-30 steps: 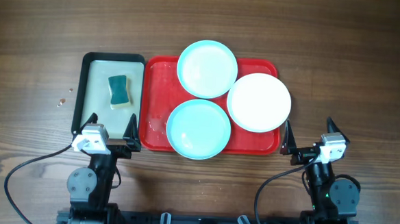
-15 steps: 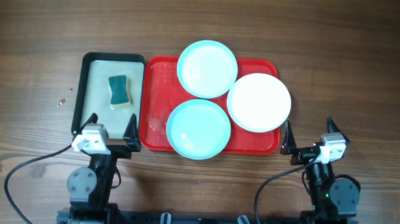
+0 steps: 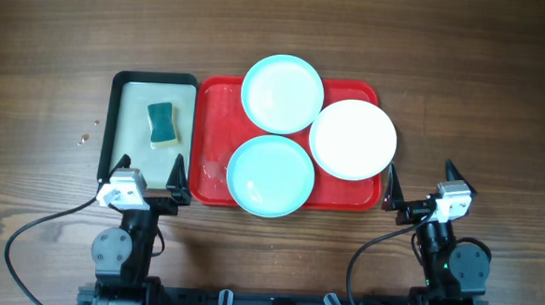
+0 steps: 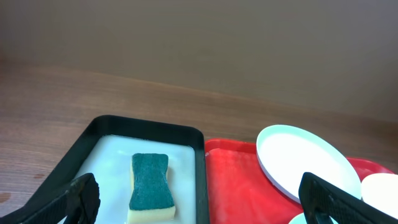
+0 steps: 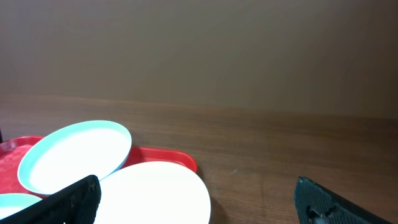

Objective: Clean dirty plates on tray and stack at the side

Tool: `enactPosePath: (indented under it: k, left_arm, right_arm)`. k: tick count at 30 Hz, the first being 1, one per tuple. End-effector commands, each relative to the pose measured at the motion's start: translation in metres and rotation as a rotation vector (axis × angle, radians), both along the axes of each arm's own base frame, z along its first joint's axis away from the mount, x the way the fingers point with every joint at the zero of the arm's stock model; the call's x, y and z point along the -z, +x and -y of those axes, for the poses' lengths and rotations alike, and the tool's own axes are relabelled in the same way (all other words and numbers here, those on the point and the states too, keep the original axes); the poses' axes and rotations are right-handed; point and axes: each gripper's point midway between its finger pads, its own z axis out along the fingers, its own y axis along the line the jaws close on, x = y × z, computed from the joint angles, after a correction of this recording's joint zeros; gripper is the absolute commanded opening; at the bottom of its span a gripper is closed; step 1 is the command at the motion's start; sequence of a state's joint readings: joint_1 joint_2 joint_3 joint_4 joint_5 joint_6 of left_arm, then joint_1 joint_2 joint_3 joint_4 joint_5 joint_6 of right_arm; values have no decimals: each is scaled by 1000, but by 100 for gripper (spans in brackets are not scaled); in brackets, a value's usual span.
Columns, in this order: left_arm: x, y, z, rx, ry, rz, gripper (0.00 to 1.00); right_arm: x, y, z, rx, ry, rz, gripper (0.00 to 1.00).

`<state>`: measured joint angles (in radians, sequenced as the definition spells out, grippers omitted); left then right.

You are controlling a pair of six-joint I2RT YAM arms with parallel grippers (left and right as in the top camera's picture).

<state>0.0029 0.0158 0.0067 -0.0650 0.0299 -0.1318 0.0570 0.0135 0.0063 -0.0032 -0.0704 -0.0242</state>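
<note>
The left hand (image 3: 145, 174) and right hand (image 3: 420, 174) sit at the counter's (image 3: 54, 48) near edge, both spread wide and empty. Beyond, mid-counter, the red tray (image 3: 215, 112) carries the near turquoise plate (image 3: 269, 175), the white plate (image 3: 352, 139) overhanging its right rim, and the far turquoise plate (image 3: 282, 93). A sponge (image 3: 162, 124) lies in the black tray (image 3: 155, 78) alongside, leftward.

The wooden table (image 3: 446, 50) carries the red tray (image 3: 213, 121) just beside a black-rimmed tray (image 3: 155, 77).
</note>
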Motion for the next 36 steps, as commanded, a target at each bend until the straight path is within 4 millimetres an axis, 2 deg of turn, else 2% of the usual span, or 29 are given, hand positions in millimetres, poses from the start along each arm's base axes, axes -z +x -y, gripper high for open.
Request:
enactPosePath:
  k: [1,9,12,14,16,18,21,27,36]
  left_arm:
    - [4,0,-4,-21,24,-15,100]
    - [4,0,-4,-21,24,-14,100]
    - [-4,1,1,11,11,16,100]
    - [-3,0,10,62,7,14,100]
    - [-3,0,10,61,8,13,100]
    - [0,0,10,61,7,2,100]
    - [-6,0,10,62,8,27,100]
    - [-17,-2,25,147,5,66,100]
    - [-46,-11,26,158,4,52,100]
  right_arm:
    - [-2,0,2,8,6,10,100]
    - [-2,0,-1,-7,10,10,100]
    - [-3,-1,-6,-37,129,-5,100]
    - [-3,-1,-6,-35,352,-38,100]
    - [-3,-1,-6,-33,409,-46,100]
    - [-3,-1,-4,-27,416,-45,100]
    - [-3,-1,-4,-24,417,-45,100]
    - [-3,-1,-5,-30,356,-37,100]
    - [-11,-8,-11,-59,307,-84,100]
